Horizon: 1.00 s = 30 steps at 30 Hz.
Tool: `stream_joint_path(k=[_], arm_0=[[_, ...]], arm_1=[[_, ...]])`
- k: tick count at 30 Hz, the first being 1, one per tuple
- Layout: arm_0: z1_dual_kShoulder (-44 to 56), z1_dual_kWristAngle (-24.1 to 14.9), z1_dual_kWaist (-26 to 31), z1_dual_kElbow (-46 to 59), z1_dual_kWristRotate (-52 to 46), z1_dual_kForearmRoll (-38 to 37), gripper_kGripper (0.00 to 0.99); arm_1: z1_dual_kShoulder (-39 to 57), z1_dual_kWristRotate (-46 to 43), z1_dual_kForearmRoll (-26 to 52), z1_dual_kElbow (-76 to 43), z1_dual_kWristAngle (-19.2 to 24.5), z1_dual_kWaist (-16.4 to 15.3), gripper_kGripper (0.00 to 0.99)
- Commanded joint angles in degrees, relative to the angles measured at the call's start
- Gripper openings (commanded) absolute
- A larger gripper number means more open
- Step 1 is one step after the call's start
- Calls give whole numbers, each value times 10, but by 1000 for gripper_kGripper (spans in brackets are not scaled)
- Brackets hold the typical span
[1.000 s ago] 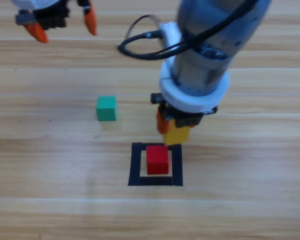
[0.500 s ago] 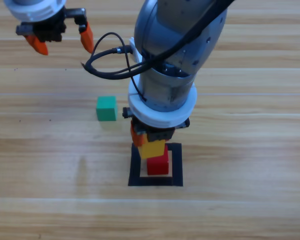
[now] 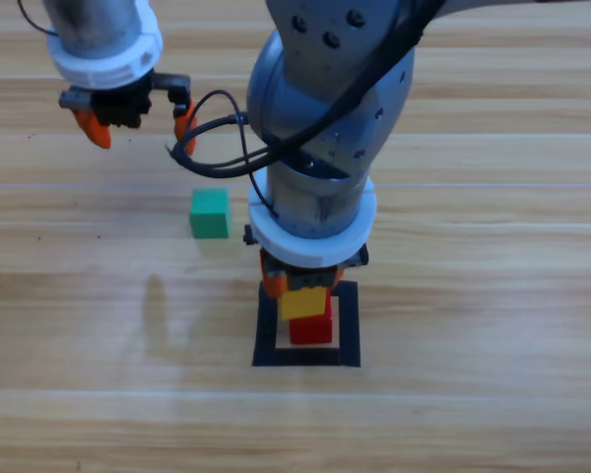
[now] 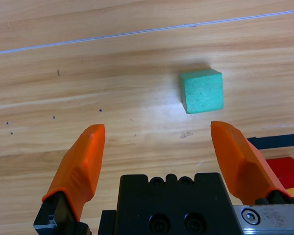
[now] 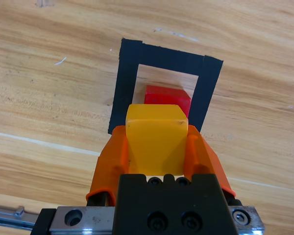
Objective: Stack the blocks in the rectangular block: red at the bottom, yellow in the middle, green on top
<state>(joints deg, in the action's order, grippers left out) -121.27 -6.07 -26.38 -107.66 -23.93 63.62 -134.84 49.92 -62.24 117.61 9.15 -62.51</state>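
the right tool (image 3: 303,288) has carried the yellow cube (image 3: 303,302) from beside the black tape outline (image 3: 266,330) to over the red cube (image 3: 312,329) inside it, so the middle layer looks close to being set, though whether yellow already touches red cannot be told. its jaws are clamped on the yellow cube's sides. the left tool (image 3: 138,123) has moved nearer the green cube (image 3: 210,213), which sits on the worktop (image 3: 492,276) left of the outline, with its jaws spread apart and the cube ahead of them, not yet between.
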Motion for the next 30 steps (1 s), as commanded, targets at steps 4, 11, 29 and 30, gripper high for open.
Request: stream_joint_path(k=[4, 11, 29, 30], arm_0=[[-62, -11, -23, -52, 0, 30, 916], [-63, -6, -26, -55, -9, 30, 905], [-101, -23, -54, -92, -41, 47, 890], [-103, -21, -54, -94, -41, 47, 890]], arm_1=[[-26, 17, -9, -1, 18, -11, 213], [-27, 27, -9, -5, 28, -10, 215], [-36, 27, -9, -5, 25, -7, 229], [-37, 27, -9, -5, 23, -7, 275]])
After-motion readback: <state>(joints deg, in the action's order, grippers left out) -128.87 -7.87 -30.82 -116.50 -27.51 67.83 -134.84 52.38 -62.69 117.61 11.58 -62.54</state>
